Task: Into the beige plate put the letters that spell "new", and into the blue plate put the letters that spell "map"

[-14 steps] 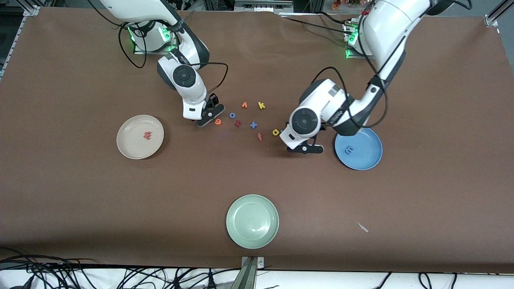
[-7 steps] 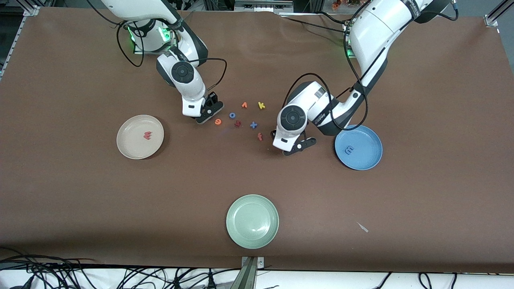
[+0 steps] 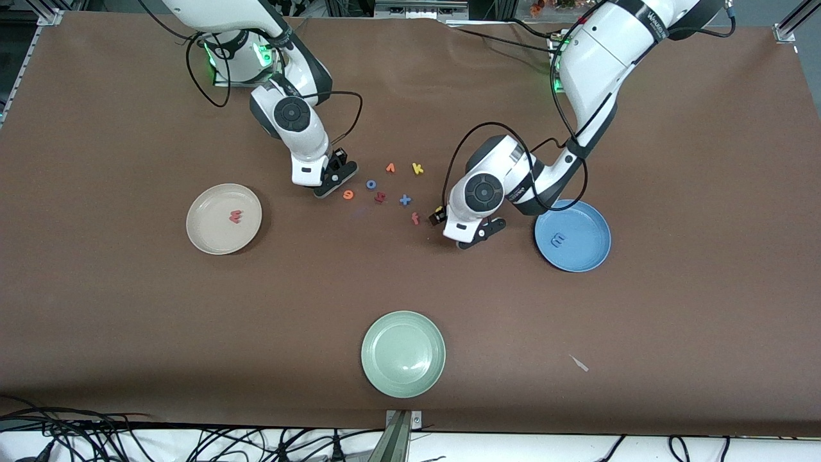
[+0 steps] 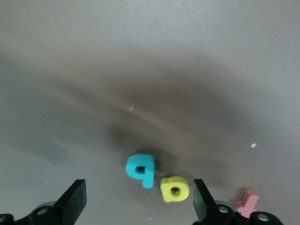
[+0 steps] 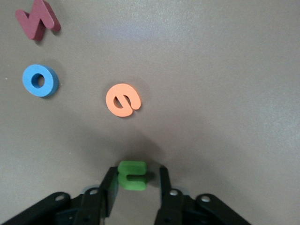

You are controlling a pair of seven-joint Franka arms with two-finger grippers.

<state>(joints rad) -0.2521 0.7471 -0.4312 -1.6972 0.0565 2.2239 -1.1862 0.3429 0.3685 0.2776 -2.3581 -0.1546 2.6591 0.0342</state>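
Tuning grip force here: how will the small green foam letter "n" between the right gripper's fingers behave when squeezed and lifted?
The small green foam letter "n" looks thick and matte, so it probably compresses slightly and resists slipping. Tiny against the right gripper, it is likely very light. Lying flat on the table, it should not roll.

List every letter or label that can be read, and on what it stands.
"w": pinkish-red letter, in the beige plate.
"m": blue letter, in the blue plate.
"k": yellow letter, on the table.
"o": blue ring, on the table.
"e": orange letter, on the table.
"p": teal letter, on the table.
Lettering on the left arm: too small to read.
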